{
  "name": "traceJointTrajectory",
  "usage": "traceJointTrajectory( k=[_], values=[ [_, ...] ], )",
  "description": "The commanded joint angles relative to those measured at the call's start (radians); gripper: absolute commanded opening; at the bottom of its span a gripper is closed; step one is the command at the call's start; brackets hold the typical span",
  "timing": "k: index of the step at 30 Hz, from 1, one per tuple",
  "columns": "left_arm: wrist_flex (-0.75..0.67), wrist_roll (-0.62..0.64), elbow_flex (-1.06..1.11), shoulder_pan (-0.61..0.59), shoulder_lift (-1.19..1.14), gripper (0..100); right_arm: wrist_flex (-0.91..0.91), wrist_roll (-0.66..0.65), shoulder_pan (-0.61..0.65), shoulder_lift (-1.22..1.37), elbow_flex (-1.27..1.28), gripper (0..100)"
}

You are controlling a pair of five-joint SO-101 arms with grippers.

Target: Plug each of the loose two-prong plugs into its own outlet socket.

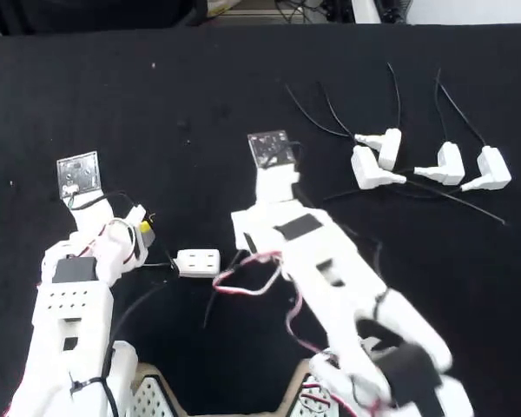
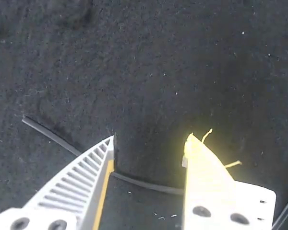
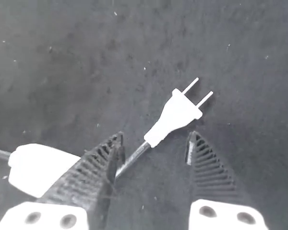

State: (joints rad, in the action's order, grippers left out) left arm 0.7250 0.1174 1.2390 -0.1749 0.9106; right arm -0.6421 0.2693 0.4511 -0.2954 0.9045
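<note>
A white two-prong plug (image 3: 177, 115) lies flat on the black cloth, its prongs pointing away from my right gripper (image 3: 156, 136). That gripper is open, with the plug's cable end between its fingertips and nothing held. In the high view the right gripper (image 1: 272, 149) sits near the table's middle. My left gripper (image 2: 150, 138) is open too, over bare cloth, and a thin black cable (image 2: 144, 183) crosses between its fingers. From above, the left gripper (image 1: 78, 176) is at the left. A small white socket block (image 1: 198, 261) lies between the two arms.
Several white plug pieces (image 1: 378, 156) with thin black leads lie at the back right, the outermost (image 1: 491, 169) near the right edge. A white rounded body (image 3: 36, 167) sits beside one right finger. Red and white wires (image 1: 252, 278) loop off the right arm.
</note>
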Motion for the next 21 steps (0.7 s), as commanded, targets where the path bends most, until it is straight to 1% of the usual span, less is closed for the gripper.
traceJointTrajectory(
  k=[1,6,8,12,14,17,19,21],
  values=[
    [-0.021,0.015,0.012,-0.004,0.021,23,0.025,0.011,0.009,0.139,-0.134,19.9],
    [-0.018,0.014,0.012,-0.004,0.021,23,0.023,0.003,0.008,0.303,-0.234,19.8],
    [-0.018,0.014,0.012,-0.004,0.021,23,0.023,0.003,-0.015,0.354,-0.269,19.8],
    [-0.017,0.012,0.012,-0.004,0.021,23,0.011,-0.002,-0.109,0.392,-0.308,19.1],
    [-0.017,0.011,0.012,-0.004,0.021,23,-0.023,-0.048,-0.152,0.375,-0.314,13.6],
    [-0.017,0.011,0.012,-0.004,0.021,23,-0.075,-0.149,-0.209,0.315,-0.318,0.5],
    [-0.017,0.011,0.012,-0.004,0.021,23,-0.118,-0.199,-0.232,0.26,-0.314,3.1],
    [-0.017,0.011,0.012,-0.004,0.021,23,-0.175,-0.245,-0.25,0.2,-0.314,2.3]
  ],
)
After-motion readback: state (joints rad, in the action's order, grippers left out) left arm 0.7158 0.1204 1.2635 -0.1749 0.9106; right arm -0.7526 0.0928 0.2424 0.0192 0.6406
